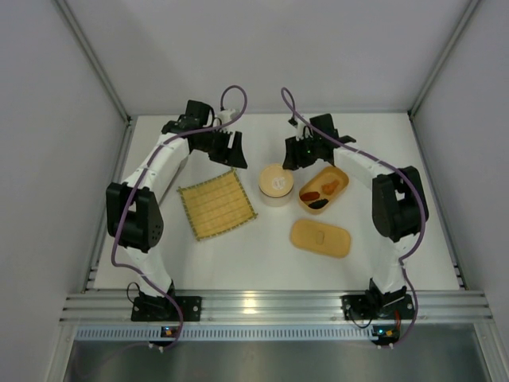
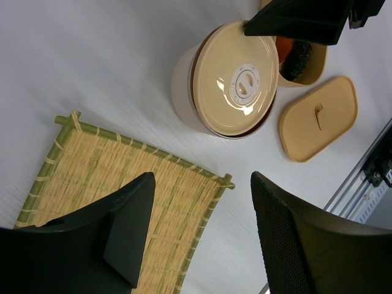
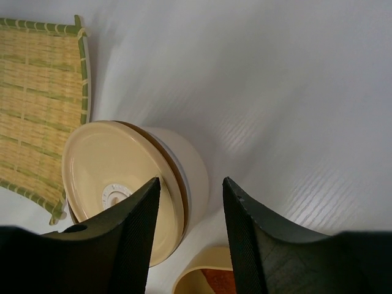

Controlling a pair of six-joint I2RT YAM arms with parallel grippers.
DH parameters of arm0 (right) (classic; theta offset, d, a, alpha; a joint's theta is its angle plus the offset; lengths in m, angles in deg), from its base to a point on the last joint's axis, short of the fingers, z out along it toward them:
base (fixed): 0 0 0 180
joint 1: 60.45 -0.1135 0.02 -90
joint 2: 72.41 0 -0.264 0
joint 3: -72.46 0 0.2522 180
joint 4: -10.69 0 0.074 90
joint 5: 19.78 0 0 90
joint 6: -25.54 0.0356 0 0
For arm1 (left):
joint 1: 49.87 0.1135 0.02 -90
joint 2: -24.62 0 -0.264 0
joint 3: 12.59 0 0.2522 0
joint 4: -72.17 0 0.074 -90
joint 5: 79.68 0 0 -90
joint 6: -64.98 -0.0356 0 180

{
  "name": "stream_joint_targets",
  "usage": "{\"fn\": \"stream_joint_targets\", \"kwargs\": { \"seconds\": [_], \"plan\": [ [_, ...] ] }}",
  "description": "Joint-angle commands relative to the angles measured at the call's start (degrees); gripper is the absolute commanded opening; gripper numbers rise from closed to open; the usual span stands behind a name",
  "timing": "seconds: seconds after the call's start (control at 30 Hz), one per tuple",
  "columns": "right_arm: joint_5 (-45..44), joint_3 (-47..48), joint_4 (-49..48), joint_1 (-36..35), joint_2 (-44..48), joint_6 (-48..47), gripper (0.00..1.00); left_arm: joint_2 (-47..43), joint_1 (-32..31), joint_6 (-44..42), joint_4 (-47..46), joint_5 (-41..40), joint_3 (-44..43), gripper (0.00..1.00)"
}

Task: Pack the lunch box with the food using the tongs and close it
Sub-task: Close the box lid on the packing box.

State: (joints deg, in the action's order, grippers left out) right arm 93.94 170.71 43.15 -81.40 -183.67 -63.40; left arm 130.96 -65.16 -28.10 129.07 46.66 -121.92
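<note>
We are looking at the lunch box (image 1: 341, 174) lying open on the table (image 1: 382, 143), just to the right of a round lidded container (image 1: 275, 185). Its flat lid (image 1: 320, 237) is lying apart on the near side, and some food (image 1: 316, 196) is sitting inside the box, with a reddish-brown piece and a dark one showing; we are not managing to count the rest. The tongs are not showing in any view, so we are not placing them. The right gripper (image 1: 301, 153) is hovering at the far side of the round container and the box, its jaws standing part-way apart with nothing between them that we can see. The left gripper (image 1: 228, 149) is hanging over the far corner of the bamboo mat (image 1: 216, 204), jaws wide and empty. We are judging the lid to be light, stiff, smooth plastic that is apt to skate on the table if nudged sideways. We are therefore favouring a hold across its narrow width, with fingers coming down on both long edges near mid-length. The box is looking equally light and may need steadying while the lid is being seated. The food pieces are looking small and probably soft, the round ones prone to rolling, so they are calling for a gentle squeeze across the middle.
</note>
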Motion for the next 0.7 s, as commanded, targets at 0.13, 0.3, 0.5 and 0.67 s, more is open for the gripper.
{"fn": "stream_joint_targets", "kwargs": {
  "seconds": [0.13,0.3,0.5,0.67],
  "plan": [
    [2.55,1.03,0.81,-1.11,-0.62,-0.62,0.42,-2.11,0.35,0.17,-3.06,0.23,0.56,0.69],
    [3.78,1.29,2.39,-1.11,-1.41,-0.53,0.36,-1.76,0.35,0.08,-3.06,0.23,0.38,0.69],
    [4.22,1.38,3.88,-1.02,-1.94,-0.53,0.30,-1.32,0.35,0.17,-3.14,0.23,-0.32,0.69],
    [4.84,1.91,5.12,-1.11,-2.12,-2.64,0.22,-0.88,0.35,0.35,-3.14,0.40,-0.67,0.69]
  ]
}}
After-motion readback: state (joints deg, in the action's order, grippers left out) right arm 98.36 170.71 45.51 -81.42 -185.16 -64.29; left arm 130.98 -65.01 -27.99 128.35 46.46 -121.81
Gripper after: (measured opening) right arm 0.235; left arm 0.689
